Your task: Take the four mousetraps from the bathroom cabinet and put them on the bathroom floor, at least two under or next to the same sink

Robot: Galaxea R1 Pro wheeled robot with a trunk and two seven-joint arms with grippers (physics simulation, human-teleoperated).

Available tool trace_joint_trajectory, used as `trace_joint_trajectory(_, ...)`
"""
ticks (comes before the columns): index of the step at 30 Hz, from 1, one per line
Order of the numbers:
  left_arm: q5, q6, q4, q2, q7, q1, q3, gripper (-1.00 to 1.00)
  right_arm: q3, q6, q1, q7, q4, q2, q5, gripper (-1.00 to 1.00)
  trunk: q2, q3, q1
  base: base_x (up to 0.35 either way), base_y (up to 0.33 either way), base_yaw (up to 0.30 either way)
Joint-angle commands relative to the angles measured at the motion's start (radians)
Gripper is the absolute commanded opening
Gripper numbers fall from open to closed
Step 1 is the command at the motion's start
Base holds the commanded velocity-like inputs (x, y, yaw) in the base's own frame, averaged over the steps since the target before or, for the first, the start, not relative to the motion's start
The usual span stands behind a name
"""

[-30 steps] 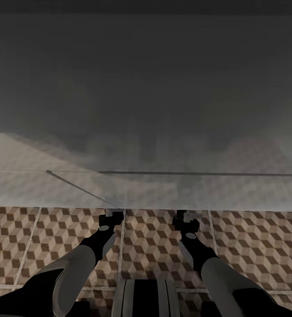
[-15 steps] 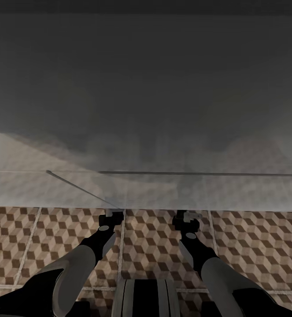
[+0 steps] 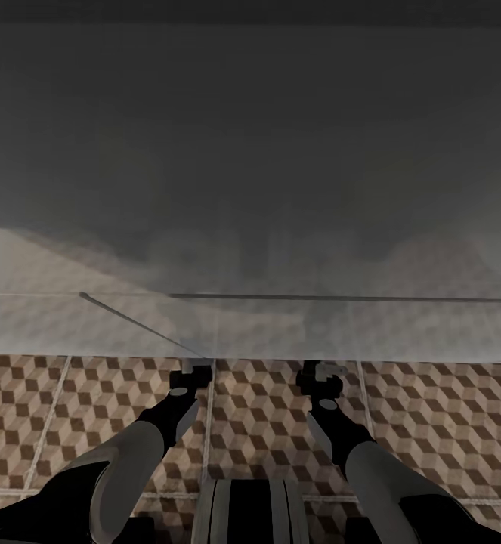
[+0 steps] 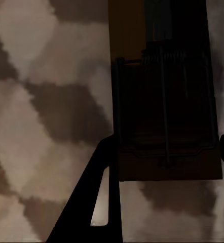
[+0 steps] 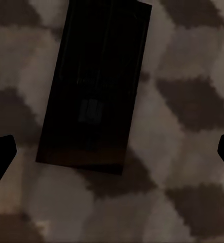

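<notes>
In the left wrist view a mousetrap (image 4: 165, 116), tan wood with dark spring wire, sits between my left gripper's (image 4: 165, 167) fingers (image 4: 99, 202), which touch both of its long edges just above the cube-pattern bathroom floor (image 4: 36, 101). In the right wrist view another mousetrap (image 5: 94, 86) lies flat in shadow on the floor (image 5: 193, 101). My right gripper (image 5: 112, 152) is open wide above it and holds nothing. From the head view both grippers, left (image 3: 190, 370) and right (image 3: 320, 370), hang low at the edge of a wide pale body, apparently the bathroom sink (image 3: 250, 325). The cabinet is out of view.
The pale blurred body takes up the upper two thirds of the head view, very close to the camera. Patterned floor tiles (image 3: 431, 423) with pale grout lines stretch to both sides of my arms. My trunk (image 3: 250, 514) sits at the bottom middle.
</notes>
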Motion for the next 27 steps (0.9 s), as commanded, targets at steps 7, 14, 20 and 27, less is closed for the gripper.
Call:
trace_joint_trajectory(7, -0.014, 0.079, 0.0, -0.001, 0.002, -0.001, 0.006, -1.0, 0.003, 0.0, -0.001, -0.005, 0.001, -0.001, 0.001, 1.0, 0.0, 0.0, 0.0, 0.0, 0.0, 0.0)
trace_joint_trajectory(14, -0.016, 0.092, 0.001, -0.001, 0.002, -0.001, 0.006, -1.0, 0.003, 0.0, 0.0, -0.005, 0.001, -0.001, 0.001, 1.0, 0.0, 0.0, 0.0, 0.0, 0.0, 0.0)
trace_joint_trajectory(20, -0.015, 0.095, 0.002, -0.001, 0.002, -0.001, 0.006, -1.0, 0.003, 0.0, 0.0, -0.006, 0.001, -0.001, 0.001, 1.0, 0.0, 0.0, 0.0, 0.0, 0.0, 0.0)
trace_joint_trajectory(27, -0.016, 0.095, 0.002, -0.001, 0.002, -0.001, 0.006, -1.0, 0.003, 0.0, 0.0, -0.005, 0.001, -0.001, 0.001, 1.0, 0.0, 0.0, 0.0, 0.0, 0.0, 0.0)
